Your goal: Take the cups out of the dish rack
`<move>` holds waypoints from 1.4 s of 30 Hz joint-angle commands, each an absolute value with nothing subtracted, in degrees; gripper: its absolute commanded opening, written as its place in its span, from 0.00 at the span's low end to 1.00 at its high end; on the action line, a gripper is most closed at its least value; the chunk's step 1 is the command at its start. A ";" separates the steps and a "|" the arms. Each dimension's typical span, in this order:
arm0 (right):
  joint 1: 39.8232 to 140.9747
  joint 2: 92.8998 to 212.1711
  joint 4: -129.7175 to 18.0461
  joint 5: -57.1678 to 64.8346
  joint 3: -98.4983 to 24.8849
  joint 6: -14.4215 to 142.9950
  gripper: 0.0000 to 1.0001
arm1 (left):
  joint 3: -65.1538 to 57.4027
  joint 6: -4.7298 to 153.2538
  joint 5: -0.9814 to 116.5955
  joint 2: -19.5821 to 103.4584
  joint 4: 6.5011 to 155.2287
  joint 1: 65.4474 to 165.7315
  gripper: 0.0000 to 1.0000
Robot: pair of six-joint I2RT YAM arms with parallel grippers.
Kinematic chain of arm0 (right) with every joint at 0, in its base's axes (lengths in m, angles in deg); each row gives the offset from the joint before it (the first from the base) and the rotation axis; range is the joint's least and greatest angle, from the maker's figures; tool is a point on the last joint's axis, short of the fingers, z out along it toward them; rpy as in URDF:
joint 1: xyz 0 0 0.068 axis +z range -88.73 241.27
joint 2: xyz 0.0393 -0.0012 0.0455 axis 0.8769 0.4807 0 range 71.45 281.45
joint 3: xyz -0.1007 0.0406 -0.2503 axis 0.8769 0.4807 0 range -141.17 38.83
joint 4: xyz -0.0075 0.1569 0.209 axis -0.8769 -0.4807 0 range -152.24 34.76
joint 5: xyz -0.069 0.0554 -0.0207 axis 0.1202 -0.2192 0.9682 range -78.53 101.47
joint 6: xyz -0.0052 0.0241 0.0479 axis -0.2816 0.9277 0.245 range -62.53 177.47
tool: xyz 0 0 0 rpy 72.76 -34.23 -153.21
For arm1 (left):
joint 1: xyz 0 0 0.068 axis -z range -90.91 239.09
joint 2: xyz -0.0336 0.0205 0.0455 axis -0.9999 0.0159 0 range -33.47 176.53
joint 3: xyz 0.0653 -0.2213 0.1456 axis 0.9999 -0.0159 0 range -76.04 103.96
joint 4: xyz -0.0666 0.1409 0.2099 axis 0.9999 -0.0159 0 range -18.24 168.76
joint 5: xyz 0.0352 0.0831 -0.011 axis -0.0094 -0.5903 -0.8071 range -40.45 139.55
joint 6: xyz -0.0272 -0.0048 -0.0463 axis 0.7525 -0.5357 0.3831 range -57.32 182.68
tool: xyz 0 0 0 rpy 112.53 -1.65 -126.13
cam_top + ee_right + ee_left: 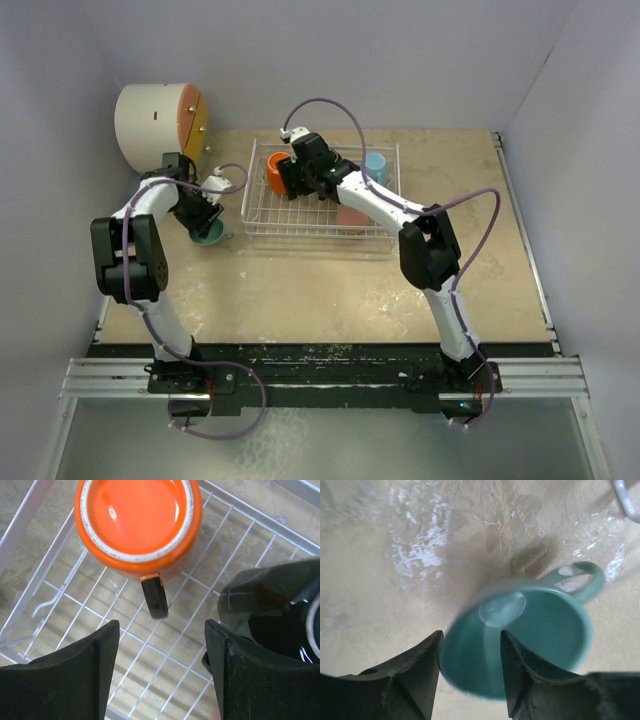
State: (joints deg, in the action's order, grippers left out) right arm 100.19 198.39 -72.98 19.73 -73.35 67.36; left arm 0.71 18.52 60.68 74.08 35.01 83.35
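The white wire dish rack (262,222) stands at mid-table. In it are the orange mug (273,172), the light blue mug (377,166) and the pink tumbler (352,216). My right gripper (291,178) hangs open over the rack floor (75,625), just short of the orange mug's (137,517) black handle, with the black mug (280,605) by its right finger. The teal-green mug (211,236) sits on the table left of the rack. My left gripper (471,652) is part open astride the teal mug's (545,625) near wall, one finger inside and one outside.
A white drum with an orange-yellow face (160,122) stands at the back left, close behind the left arm. White walls close in the table on the left, back and right. A rack corner wire (626,500) shows beyond the teal mug.
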 commanded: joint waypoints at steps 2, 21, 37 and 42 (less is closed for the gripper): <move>100.58 200.66 -71.82 21.98 -79.22 66.14 0.70 | 5.83 18.18 63.87 67.25 33.82 82.85 0.54; 101.78 205.26 -70.93 22.90 -83.14 64.20 0.37 | 9.95 19.62 84.07 53.52 28.48 82.85 0.99; 102.74 194.75 -72.57 18.32 -83.62 67.43 0.00 | -12.46 16.99 98.10 31.40 47.22 82.93 0.99; 102.35 185.17 -73.26 8.26 -80.36 74.09 0.00 | -16.81 12.81 99.19 27.22 51.71 83.15 0.99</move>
State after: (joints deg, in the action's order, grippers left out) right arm 102.24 199.39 -78.44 16.77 -80.81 68.06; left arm -14.03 17.43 94.71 31.59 43.93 83.11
